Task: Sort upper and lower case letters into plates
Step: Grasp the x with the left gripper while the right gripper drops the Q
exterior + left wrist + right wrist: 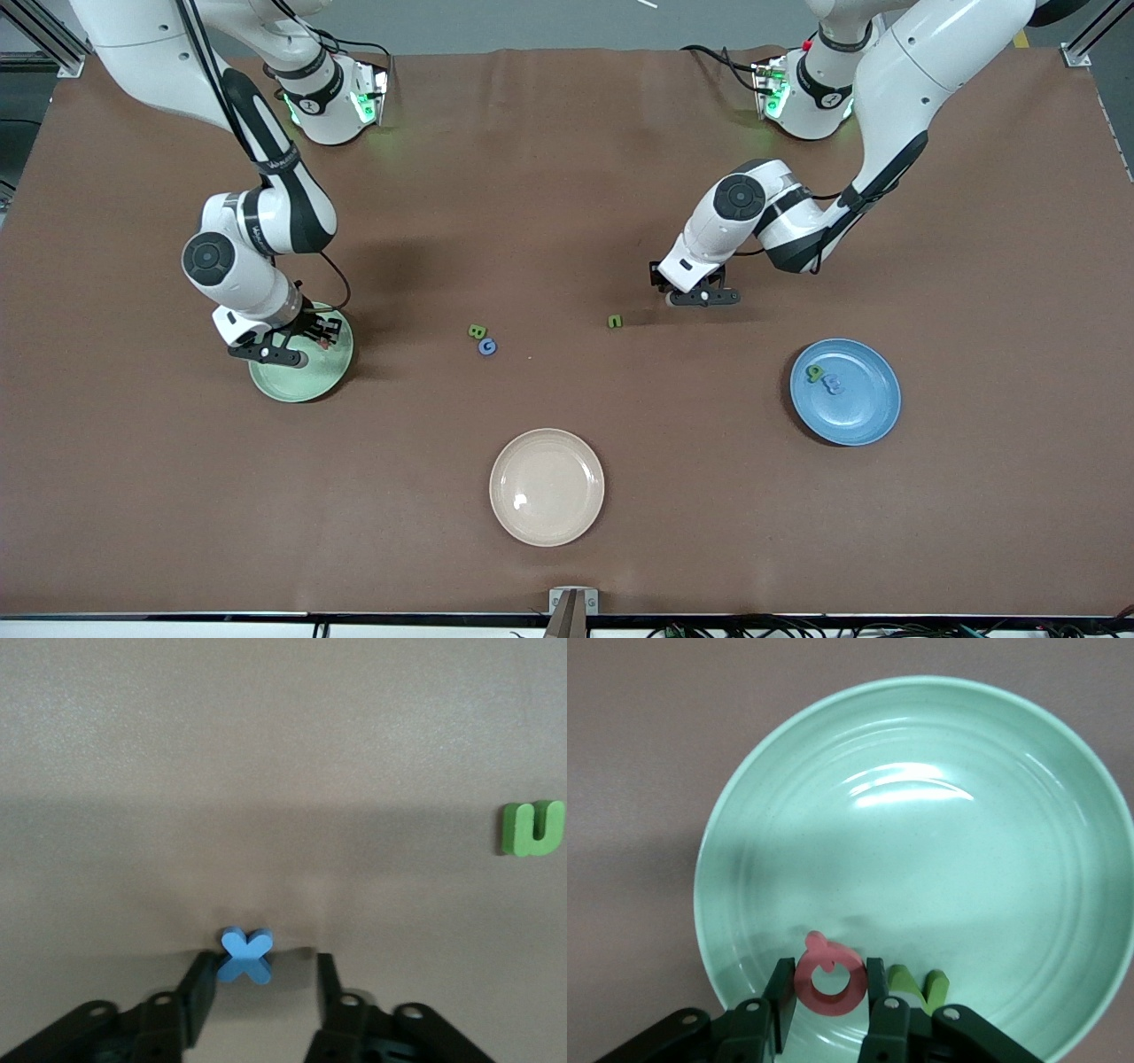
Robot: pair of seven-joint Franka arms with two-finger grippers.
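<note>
Front view: the right hand (306, 347) hangs bent-wristed over the mint green plate (301, 383); the left hand (702, 297) sits low over the brown desk (567, 177), green n (615, 322) nearby. The blue plate (846, 412) holds two letters. Left wrist view: fingers spread around the blue x (245, 956). Right wrist view: fingers grip the red Q (829, 978), green N (919, 985) just beside.

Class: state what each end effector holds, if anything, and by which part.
Right end effector grips the red Q by its ring's outer edges, over the mint plate. Left end effector: open, nothing held.
</note>
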